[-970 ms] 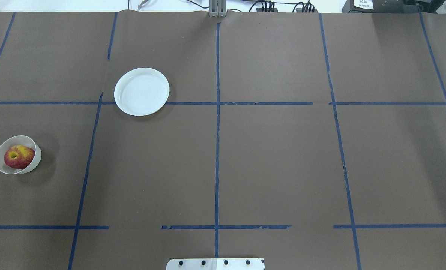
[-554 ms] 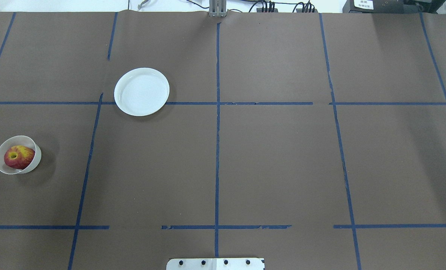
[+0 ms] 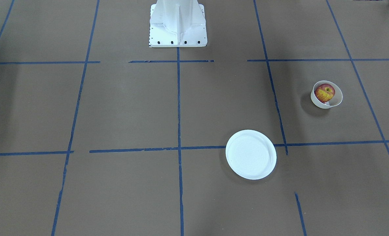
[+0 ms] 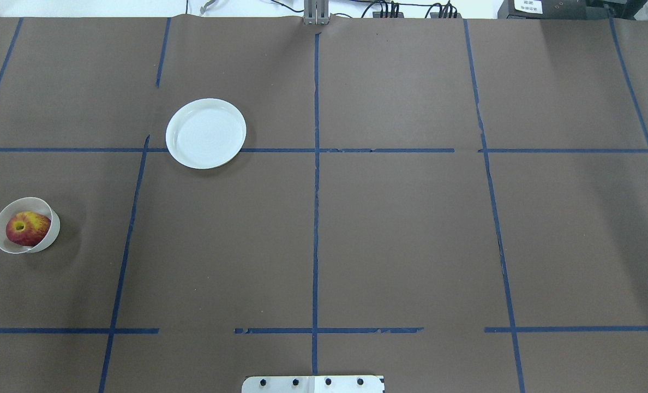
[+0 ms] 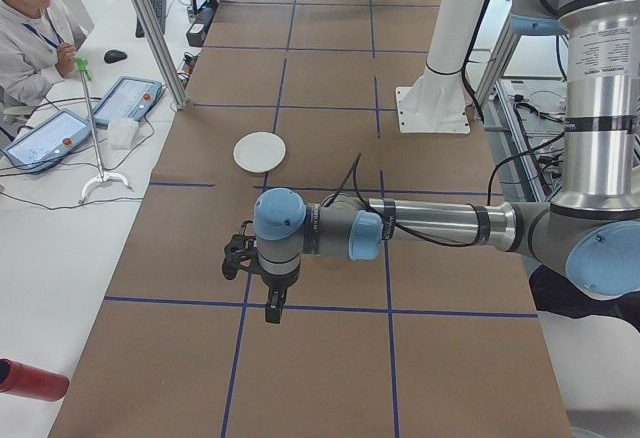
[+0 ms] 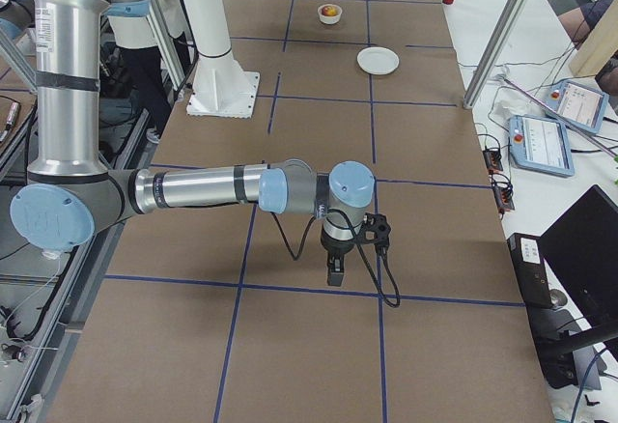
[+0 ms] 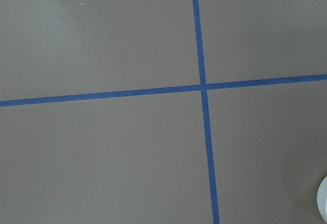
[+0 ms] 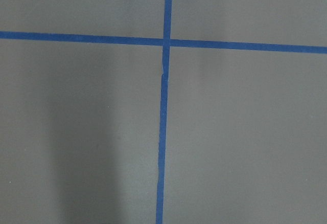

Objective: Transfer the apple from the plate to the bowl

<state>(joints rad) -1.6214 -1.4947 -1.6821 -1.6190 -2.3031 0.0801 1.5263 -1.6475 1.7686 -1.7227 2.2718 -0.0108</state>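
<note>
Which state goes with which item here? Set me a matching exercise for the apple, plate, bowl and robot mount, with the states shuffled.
Items:
1. apple
2. plate
3. bowl
4. white robot mount

States:
a. empty, lying over a blue tape line
b. red and yellow, resting inside a container
c. standing at the table edge, midway across
d. holding the fruit, on the robot's left side

Pairs: 1-b; 2-a; 3-d; 4-c
</note>
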